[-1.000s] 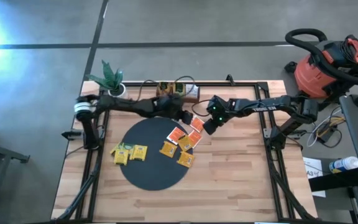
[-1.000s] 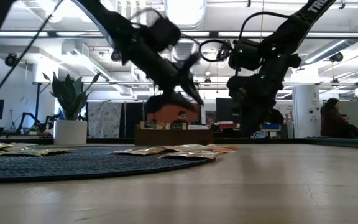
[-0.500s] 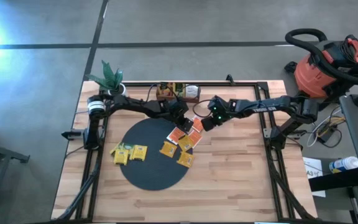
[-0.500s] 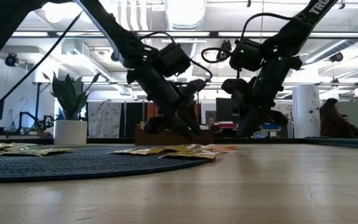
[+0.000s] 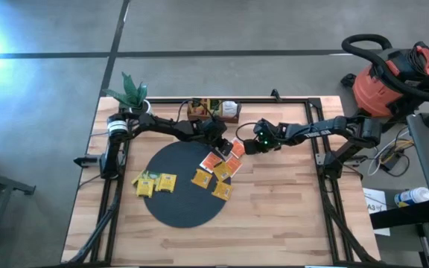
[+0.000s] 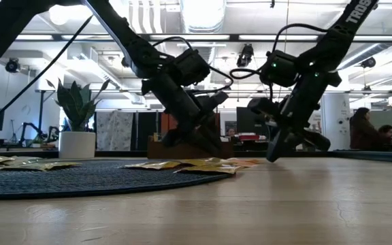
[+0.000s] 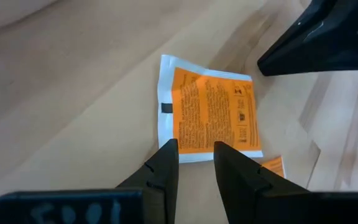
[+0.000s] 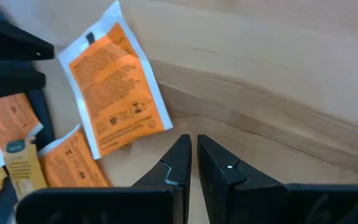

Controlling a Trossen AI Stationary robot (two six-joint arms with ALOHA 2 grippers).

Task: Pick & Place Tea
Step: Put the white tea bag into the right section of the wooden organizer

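An orange tea packet (image 7: 211, 117) lies flat on the bare wooden table (image 5: 289, 208), just past the far right edge of the black round mat (image 5: 177, 201). More orange packets (image 5: 222, 165) overlap that edge, and yellow packets (image 5: 155, 182) lie on the mat's left part. The left gripper (image 7: 194, 155) hangs low over the lone packet, its fingers slightly parted and empty. The right gripper (image 8: 193, 155) is just right of the packet, pressed together, holding nothing.
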